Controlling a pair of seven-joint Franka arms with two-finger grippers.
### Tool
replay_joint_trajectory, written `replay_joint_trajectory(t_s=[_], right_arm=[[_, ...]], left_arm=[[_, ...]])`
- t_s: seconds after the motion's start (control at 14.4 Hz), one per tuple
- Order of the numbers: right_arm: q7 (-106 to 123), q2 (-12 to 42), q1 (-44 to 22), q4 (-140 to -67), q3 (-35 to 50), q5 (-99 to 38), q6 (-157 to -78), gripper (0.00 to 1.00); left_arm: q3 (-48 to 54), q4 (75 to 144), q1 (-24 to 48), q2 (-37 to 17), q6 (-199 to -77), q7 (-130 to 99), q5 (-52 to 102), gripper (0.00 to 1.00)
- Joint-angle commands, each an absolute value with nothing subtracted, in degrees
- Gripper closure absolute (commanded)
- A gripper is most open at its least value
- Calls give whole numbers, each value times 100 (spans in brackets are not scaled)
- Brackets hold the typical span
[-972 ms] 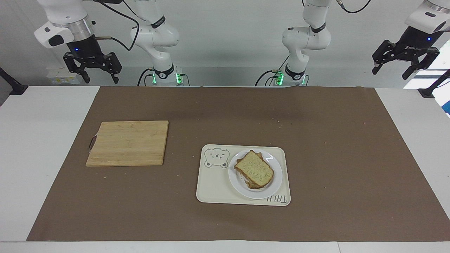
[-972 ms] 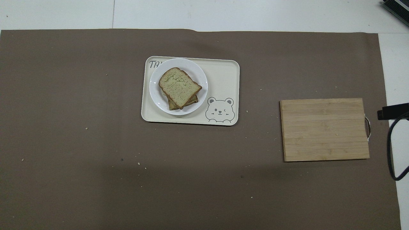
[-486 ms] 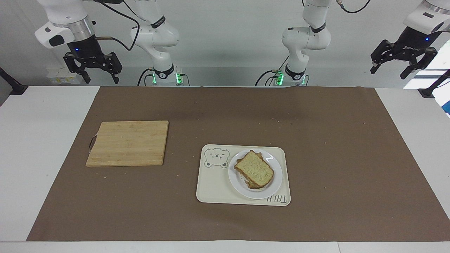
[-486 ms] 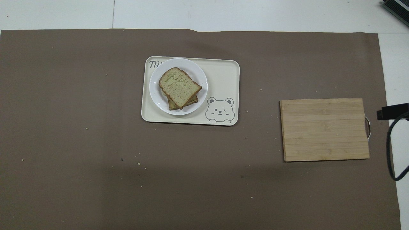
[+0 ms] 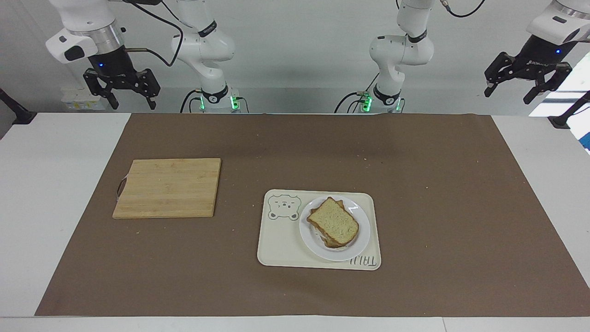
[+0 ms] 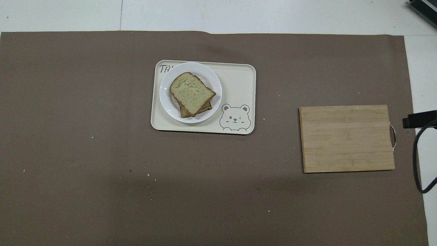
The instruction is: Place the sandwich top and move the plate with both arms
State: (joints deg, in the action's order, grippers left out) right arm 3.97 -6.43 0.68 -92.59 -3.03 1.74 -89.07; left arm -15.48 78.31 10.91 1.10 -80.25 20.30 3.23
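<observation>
**Sandwich stacked on plate, both arms parked high**

You have the sandwich top (image 5: pixel 333 222) lying on the stack of bread under it, slightly skewed so the lower slices peek out at the edges. The stack sits on the plate (image 5: pixel 362 237), and the plate rests on the cream tray (image 5: pixel 281 244), at the tray's end toward the left arm, covering part of the lettering there. The bear drawing (image 5: pixel 284 206) is on the tray's bare end, uncovered.

Your right gripper (image 5: pixel 121 90) hangs in the air at the right arm's end of the table, over the mat's side edge, fingers spread wide, holding nothing. Your left gripper (image 5: pixel 524 83) is up at the left arm's end, out past the mat's opposite side edge, pointing almost straight down, fingers spread, holding nothing. Both are well apart from the plate.

The wooden cutting board (image 5: pixel 168 187) lies flat on the brown mat (image 5: pixel 438 207), toward the right arm's end, well apart from the tray and a bit nearer to the robots. Crumbs are scattered on the mat.
</observation>
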Motion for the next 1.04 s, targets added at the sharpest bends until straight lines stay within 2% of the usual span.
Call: replay_joint_trajectory(t_s=[0.0,0.56,0.97], right_arm=[[536,-703,88,-9343,-290,185,-8938,0],[536,-703,97,-9343,-290,193,-8938,0],[536,-703,97,-9343,-290,185,-8938,0]], left_arm=[[-1521,7840,933,167,-8007,1978,264,0],[-503,7805,54,114,-7928,1969,202,0],[-413,7875,35,202,-7893,1951,202,0]])
